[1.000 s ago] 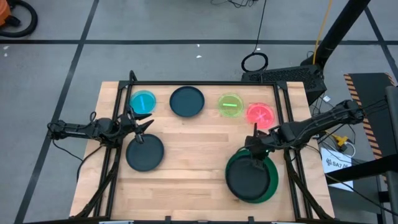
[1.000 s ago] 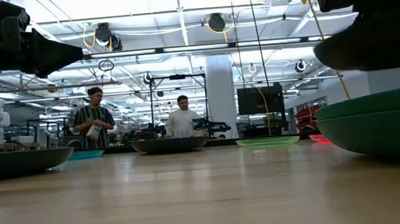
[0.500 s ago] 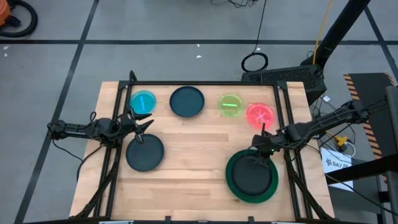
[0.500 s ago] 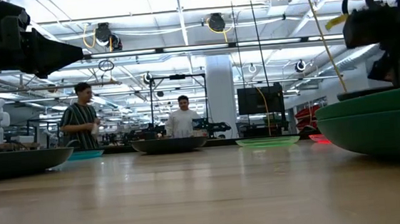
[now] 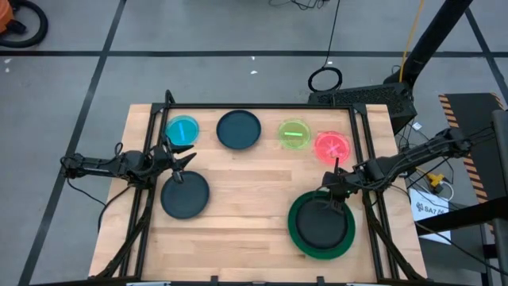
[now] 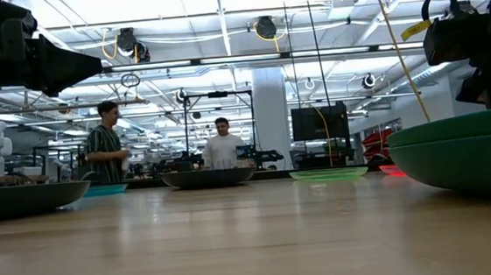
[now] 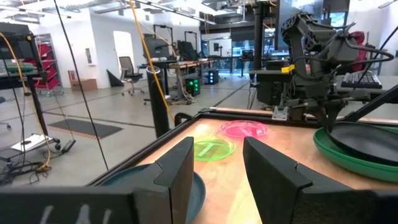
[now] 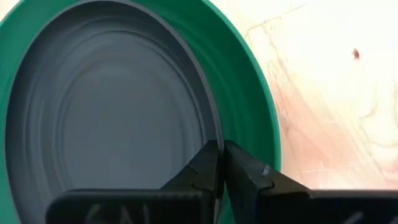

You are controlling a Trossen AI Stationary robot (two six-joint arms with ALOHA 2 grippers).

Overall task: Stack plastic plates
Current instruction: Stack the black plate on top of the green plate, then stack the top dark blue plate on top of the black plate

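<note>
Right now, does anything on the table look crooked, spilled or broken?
Nothing stands out. The dark plate sits level in the green plate, the right gripper at its rim, and the other plates lie flat.

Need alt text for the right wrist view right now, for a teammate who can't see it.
The right gripper, fingers nearly together, pinches the rim of a dark plate that lies nested inside a larger green plate. Pale wooden table shows beyond the green rim.
</note>
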